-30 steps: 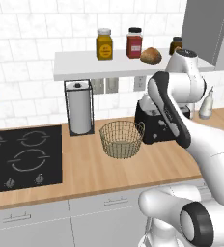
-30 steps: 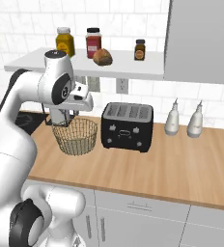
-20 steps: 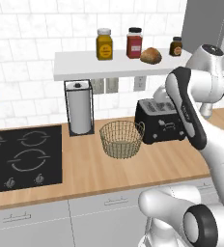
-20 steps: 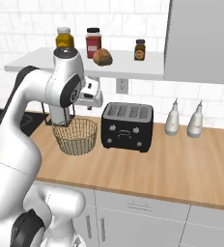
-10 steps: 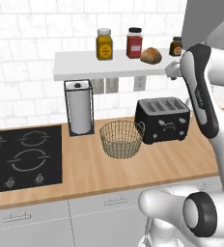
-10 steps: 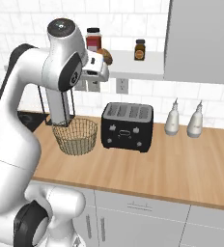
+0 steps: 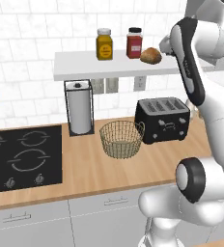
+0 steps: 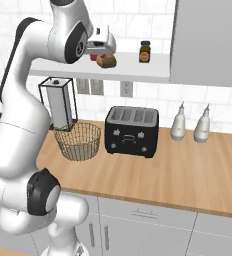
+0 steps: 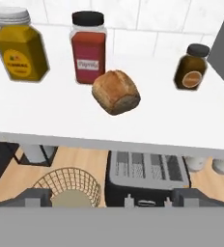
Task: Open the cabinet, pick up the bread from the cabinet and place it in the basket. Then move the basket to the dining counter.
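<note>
Left base view: bread [image 7: 151, 55] sitting on the white shelf [image 7: 85, 67] just right of the red jar [image 7: 134, 43], yellow jar [image 7: 104, 44] further left, all upright. Arm raised high at the right, wrist close beside the bread, no contact visible. Basket [image 7: 121, 139] empty on the desk [image 7: 94, 169], between the paper-towel holder [image 7: 79, 108] and the toaster [image 7: 162, 119], near the hob [image 7: 22, 157]. Right base view: gripper [image 8: 107, 47] up at shelf level, right over the bread [image 8: 107, 61], whether touching cannot be told from here; brown jar [image 8: 145, 51] further along the shelf; grey cabinet [image 8: 210, 42] to the right, panel flat and looking shut. Basket [image 8: 78, 141] waiting below, nothing in it, toaster [image 8: 132, 131] beside it, two white bottles [image 8: 179, 122] close together on the far side. Hand view: looking down on the bread [image 9: 116, 91] lying free in the middle of the shelf [image 9: 46, 111], red jar [image 9: 88, 47] just behind it, yellow jar [image 9: 20, 50] to the left, brown jar [image 9: 191, 67] to the right; gripper [image 9: 111, 198] spread wide, fingertips [image 9: 35, 197] low at the frame's edge, nothing between them, bread clearly ungrasped. Reading of progress: early going. Bread already reachable on the open shelf, so probably no door work needed; reach lined up, grasp not yet made. Left to do: close on the bread, drop it in the basket, then carry the basket to the dining counter.
</note>
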Tool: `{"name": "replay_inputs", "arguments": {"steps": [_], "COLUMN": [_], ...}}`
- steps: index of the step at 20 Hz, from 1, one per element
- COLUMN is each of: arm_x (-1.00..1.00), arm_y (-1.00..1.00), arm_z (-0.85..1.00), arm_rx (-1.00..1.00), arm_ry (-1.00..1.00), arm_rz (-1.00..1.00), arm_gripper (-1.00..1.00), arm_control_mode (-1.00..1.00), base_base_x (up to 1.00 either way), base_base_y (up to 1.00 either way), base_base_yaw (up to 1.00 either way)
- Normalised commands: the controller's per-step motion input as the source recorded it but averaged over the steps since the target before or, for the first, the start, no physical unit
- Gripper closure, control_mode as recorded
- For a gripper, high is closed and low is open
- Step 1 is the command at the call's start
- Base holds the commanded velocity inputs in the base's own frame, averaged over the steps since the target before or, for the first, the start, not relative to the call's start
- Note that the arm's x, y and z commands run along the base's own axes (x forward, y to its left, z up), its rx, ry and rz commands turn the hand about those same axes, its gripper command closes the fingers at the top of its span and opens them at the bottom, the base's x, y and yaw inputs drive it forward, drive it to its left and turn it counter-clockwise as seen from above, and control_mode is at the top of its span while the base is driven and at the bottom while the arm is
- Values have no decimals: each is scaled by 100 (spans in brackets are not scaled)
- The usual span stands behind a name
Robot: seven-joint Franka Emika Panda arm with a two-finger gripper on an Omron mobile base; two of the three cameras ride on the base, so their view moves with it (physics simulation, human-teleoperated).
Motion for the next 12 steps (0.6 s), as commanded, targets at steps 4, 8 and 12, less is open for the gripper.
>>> {"name": "replay_inputs", "arguments": {"steps": [4, 8, 12], "arm_x": [91, 75, 59], "arm_y": [0, 0, -8], "arm_z": [0, -5, -12], "arm_rx": [-1, 0, 0], "arm_ry": [3, 2, 0], "arm_rz": [7, 3, 6], "arm_gripper": [-100, -100, -100], "arm_control_mode": [-100, -100, -100], "base_base_x": [0, 0, 0], "base_base_y": [0, 0, 0], "base_base_yaw": [0, 0, 0]}}
